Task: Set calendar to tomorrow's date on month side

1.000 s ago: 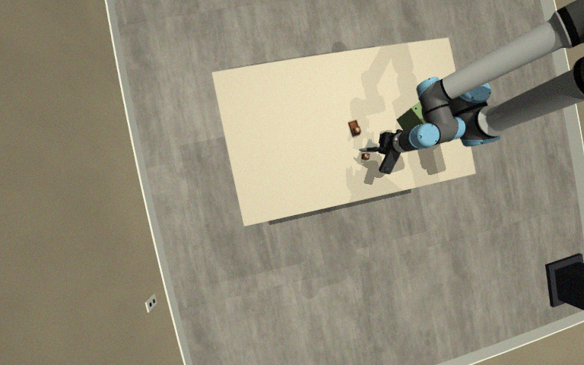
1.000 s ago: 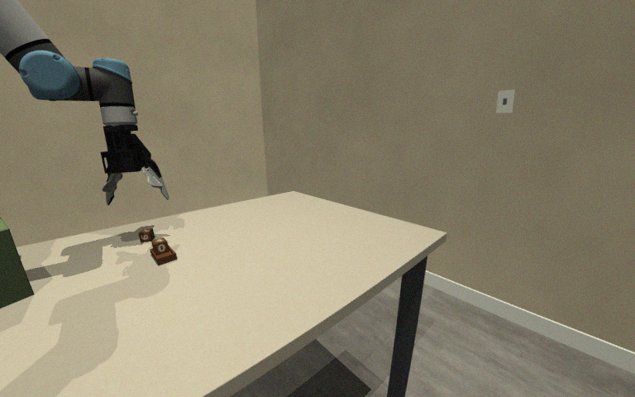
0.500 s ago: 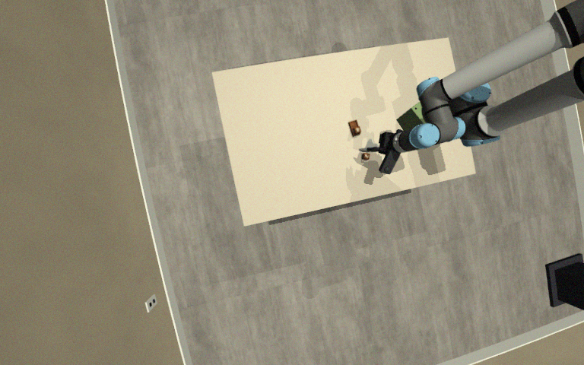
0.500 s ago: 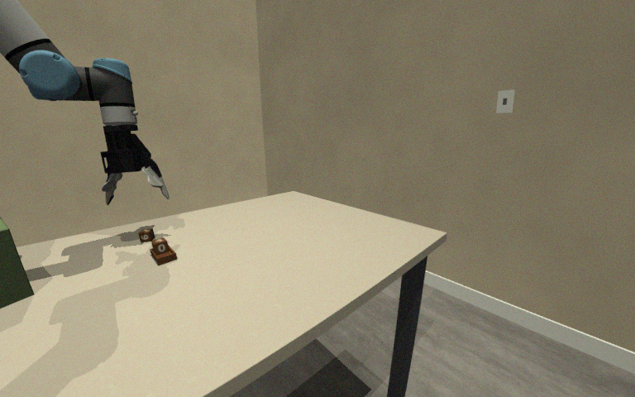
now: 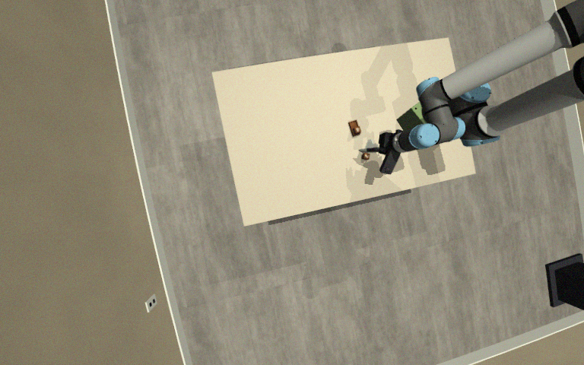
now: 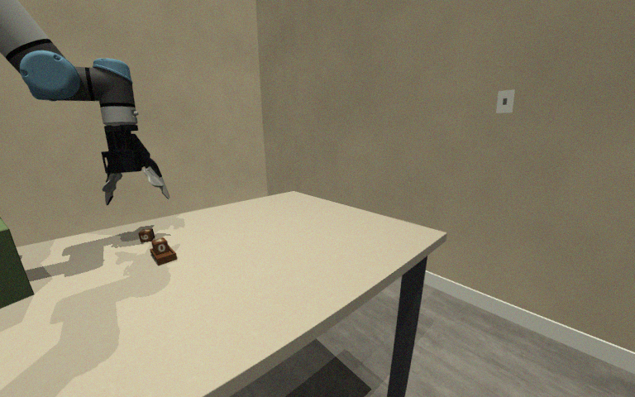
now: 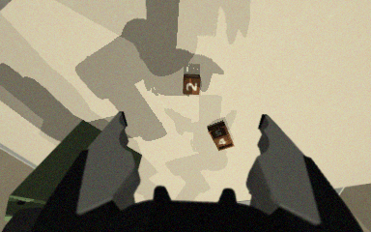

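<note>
The wooden tray [image 5: 351, 124] [image 6: 165, 259] holds one cube [image 5: 357, 129] [image 6: 159, 245] [image 7: 222, 141] in one end, and its other end is empty. That cube shows 0 on a side in the exterior view, and 4 on top with a dim 5 on a side in the wrist view. The other cube [image 5: 365, 156] [image 6: 145, 236] [image 7: 191, 86] lies loose on the table beside the tray, with 2 on top and a digit like 6 on a side. My gripper [image 6: 137, 200] [image 7: 191, 113] is wide open and empty, high above the table near both. The month's name cannot be read.
A green block [image 5: 409, 119] [image 6: 11, 274] [image 7: 58, 161] stands on the table [image 5: 275, 150] [image 6: 280, 261] near the arm, partly under it in the top view. The arm's shadows fall over the loose cube and around the tray.
</note>
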You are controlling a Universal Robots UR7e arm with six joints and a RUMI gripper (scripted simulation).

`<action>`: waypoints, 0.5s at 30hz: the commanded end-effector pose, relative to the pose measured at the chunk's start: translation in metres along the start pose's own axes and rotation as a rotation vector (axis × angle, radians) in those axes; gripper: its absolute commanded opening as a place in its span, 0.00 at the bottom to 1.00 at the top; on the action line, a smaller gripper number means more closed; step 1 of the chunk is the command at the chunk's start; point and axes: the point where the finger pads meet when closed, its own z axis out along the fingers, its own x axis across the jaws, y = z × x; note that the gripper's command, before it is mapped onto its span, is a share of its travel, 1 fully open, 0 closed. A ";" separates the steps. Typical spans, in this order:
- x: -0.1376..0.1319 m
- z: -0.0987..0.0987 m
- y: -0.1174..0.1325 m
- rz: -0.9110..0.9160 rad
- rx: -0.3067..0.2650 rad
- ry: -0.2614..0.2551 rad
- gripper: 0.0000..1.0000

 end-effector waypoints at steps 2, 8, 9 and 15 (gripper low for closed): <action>0.000 0.000 -0.001 -0.076 0.001 0.001 1.00; -0.001 0.001 -0.002 -0.176 0.001 0.001 1.00; -0.001 0.001 -0.002 -0.206 0.001 0.001 1.00; -0.002 0.002 -0.003 -0.423 0.001 0.001 1.00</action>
